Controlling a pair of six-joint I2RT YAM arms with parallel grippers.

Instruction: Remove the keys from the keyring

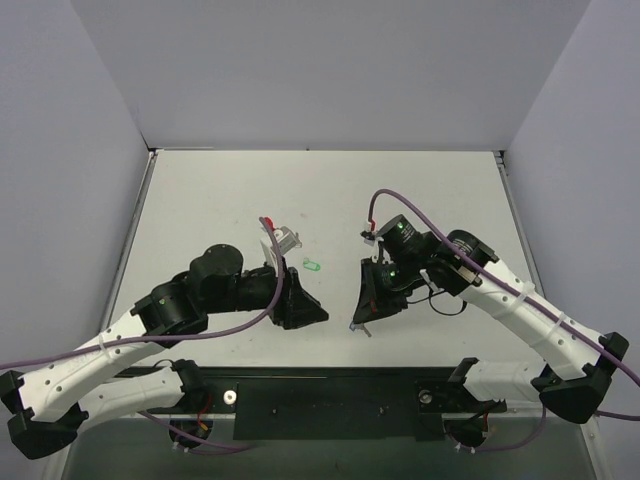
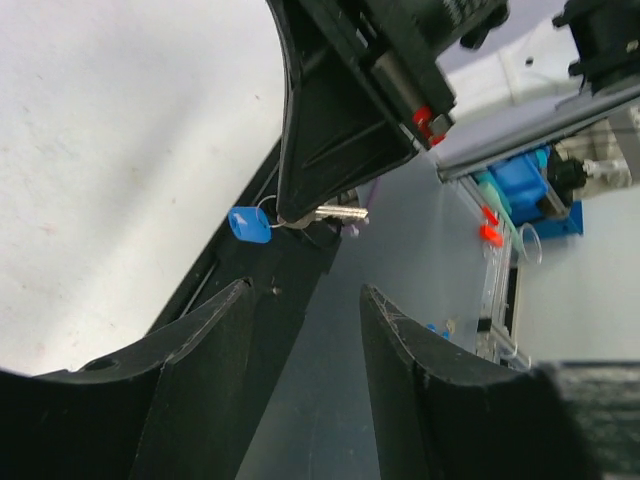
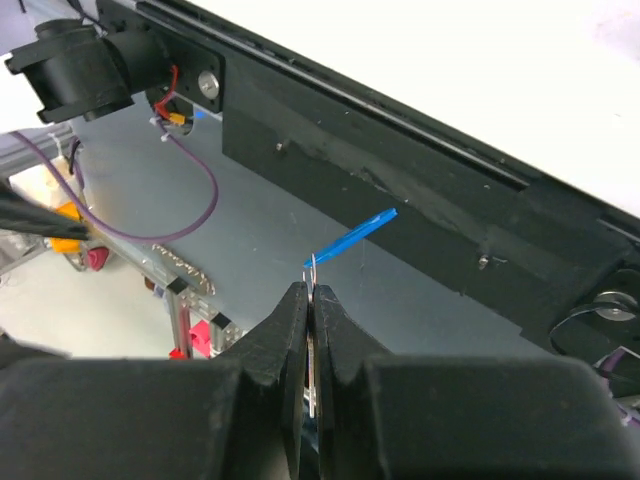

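Nearest the arm bases, just above the tabletop's [image 1: 220, 190] near edge, the right gripper [image 3: 311, 295] holds the keys [image 2: 338, 213] in the air, its jaws pressed tight on the metal. Only a silver shaft pokes out at the side, so I cannot tell whether both keys are pinched. The keyring [image 2: 250, 224] sticks out past the fingertips as a flat blue piece, joined to the keys by a thin wire loop [image 3: 312, 265]. The left gripper [image 2: 304, 288] faces it, jaws spread wide and empty, near the blue piece but not touching it. Farther out, a small green loop [image 1: 312, 266] lies alone on the tabletop. These parts are probably very light and stiff, and the keys smooth enough to slip or swivel in a pinch. The blue piece looks like the best hold for the left jaws — taken across its flat faces close to the wire. The wire itself likely bends easily, so a straight, gentle pull seems safer than a twist.
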